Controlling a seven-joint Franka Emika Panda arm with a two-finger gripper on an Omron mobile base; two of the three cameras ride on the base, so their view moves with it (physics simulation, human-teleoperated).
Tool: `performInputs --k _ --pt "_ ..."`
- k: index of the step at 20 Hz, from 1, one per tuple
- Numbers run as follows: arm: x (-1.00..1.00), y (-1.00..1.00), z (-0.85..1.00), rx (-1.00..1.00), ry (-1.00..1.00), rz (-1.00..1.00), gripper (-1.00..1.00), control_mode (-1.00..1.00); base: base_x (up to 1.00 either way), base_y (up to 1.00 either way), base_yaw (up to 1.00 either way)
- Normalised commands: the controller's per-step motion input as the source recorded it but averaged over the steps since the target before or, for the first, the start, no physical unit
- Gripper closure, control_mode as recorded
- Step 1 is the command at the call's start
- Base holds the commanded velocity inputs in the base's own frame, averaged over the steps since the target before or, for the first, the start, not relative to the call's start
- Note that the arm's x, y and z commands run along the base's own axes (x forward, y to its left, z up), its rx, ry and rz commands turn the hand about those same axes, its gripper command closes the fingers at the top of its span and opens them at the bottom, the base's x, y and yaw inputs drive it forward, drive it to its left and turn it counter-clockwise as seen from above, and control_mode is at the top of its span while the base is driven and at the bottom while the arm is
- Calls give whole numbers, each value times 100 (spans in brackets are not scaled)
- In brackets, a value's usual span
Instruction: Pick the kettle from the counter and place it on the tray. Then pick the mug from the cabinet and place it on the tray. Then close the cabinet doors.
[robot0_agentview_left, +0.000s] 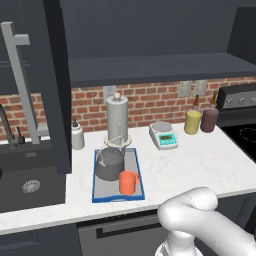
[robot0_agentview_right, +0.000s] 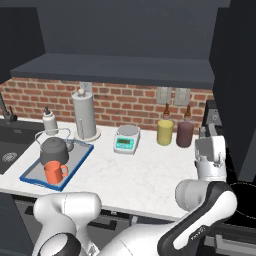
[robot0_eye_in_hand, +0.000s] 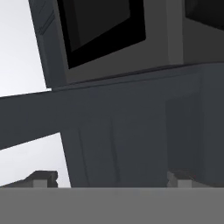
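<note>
Left base view: the kettle (robot0_agentview_left: 109, 164) and the orange mug (robot0_agentview_left: 128, 182) are seen standing on the blue-rimmed tray (robot0_agentview_left: 140, 181) on the table (robot0_agentview_left: 200, 162), mug just in front of kettle. The open cabinet door (robot0_agentview_left: 55, 90), tall and dark with a silver bar handle (robot0_agentview_left: 20, 80), remains to be shut. The fingers (robot0_eye_in_hand: 109, 183) are spread and empty. A door may be missed or struck edge-on if approached blindly.
</note>
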Motion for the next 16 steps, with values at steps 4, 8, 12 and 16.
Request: performInputs --k 4,8,12,16 --pt "35 -25 -1 8 4 0 -100 -100 0 0 0" --pt "38 -30 0 9 7 0 -100 -100 0 0 0" --pt "31 -33 -4 7 8 0 -100 -100 0 0 0" --pt "19 -41 -8 6 6 0 -100 -100 0 0 0"
